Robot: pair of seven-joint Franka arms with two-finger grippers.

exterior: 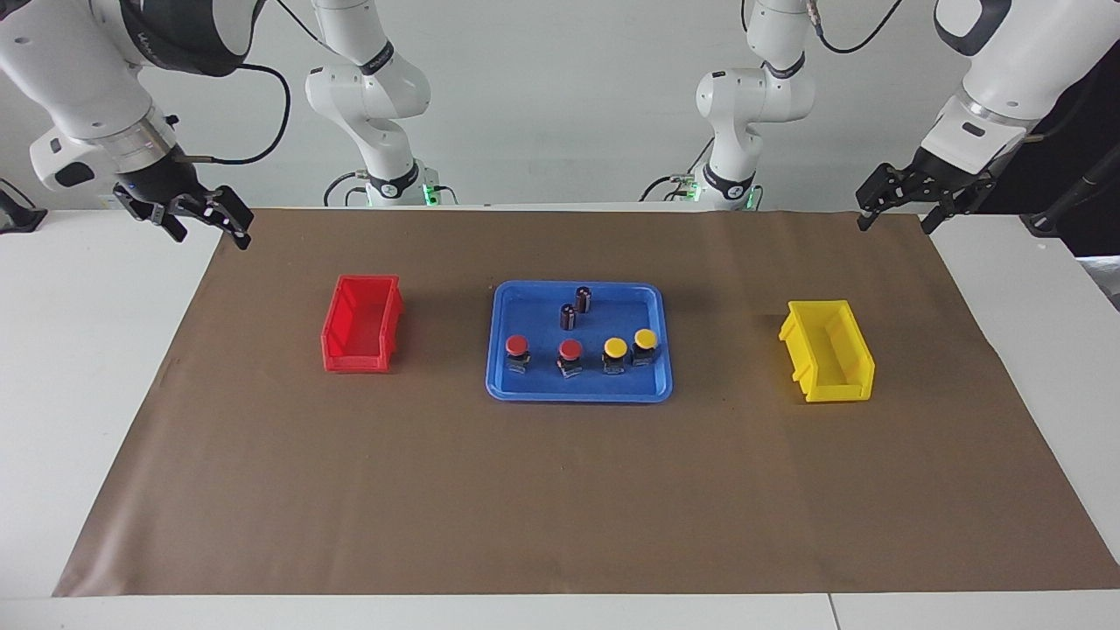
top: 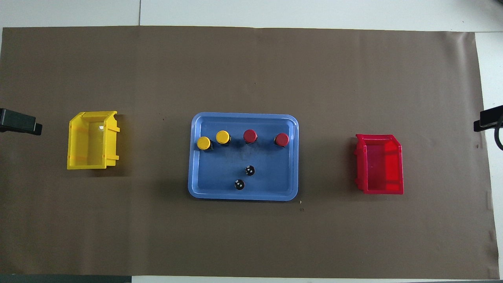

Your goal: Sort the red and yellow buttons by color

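Nothing sorted yet, all four buttons in the tray

Two red buttons (exterior: 542,353) and two yellow buttons (exterior: 630,350) stand upright in a row in the blue tray (exterior: 512,385), round caps up on short black-and-silver bodies. Reds sit toward the right arm's end, by the red bin (exterior: 337,359); yellows toward the left arm's end, by the yellow bin (exterior: 862,385). Right hand (exterior: 194,216) and left hand (exterior: 901,206) hang wide open and empty over the table's two ends, so each arm's closer to its own colour.
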